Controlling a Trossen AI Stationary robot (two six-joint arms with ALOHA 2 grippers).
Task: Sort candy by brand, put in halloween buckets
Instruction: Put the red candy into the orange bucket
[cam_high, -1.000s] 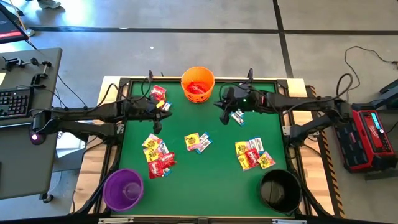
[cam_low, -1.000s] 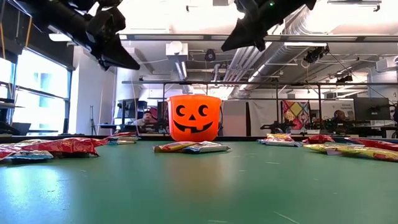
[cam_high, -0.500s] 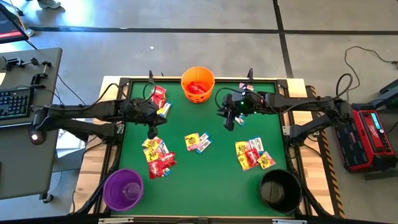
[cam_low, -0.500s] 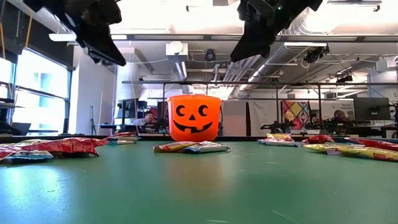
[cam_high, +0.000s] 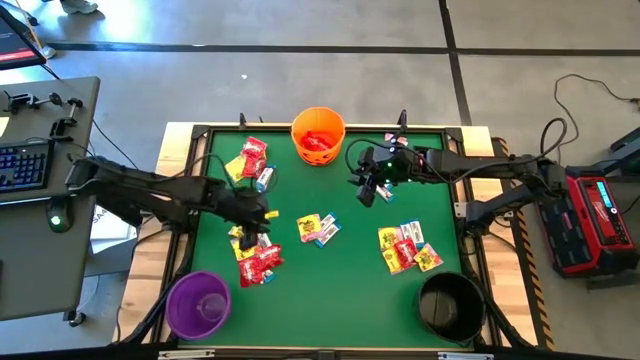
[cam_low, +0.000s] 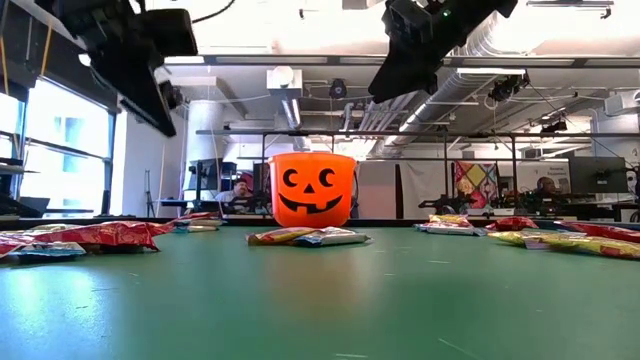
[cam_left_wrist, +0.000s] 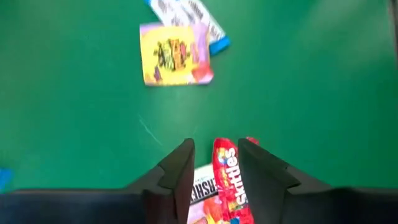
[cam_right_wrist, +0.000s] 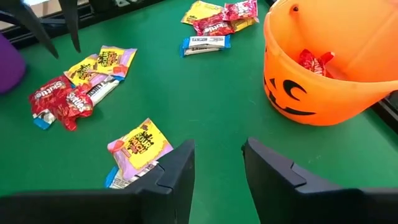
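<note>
Left claw (cam_high: 250, 235) is hovering spread above a red candy packet (cam_left_wrist: 229, 180); right claw (cam_high: 366, 196) is hanging spread at five o'clock from the orange bucket (cam_high: 318, 137).

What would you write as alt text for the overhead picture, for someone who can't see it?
Seen from above, two dark robot arms reach over a green table scattered with small candy packets. An orange bucket sits at the far edge, a purple bucket and a black bucket at the near corners. The left gripper hovers over a candy pile; the right gripper is near the orange bucket.
</note>
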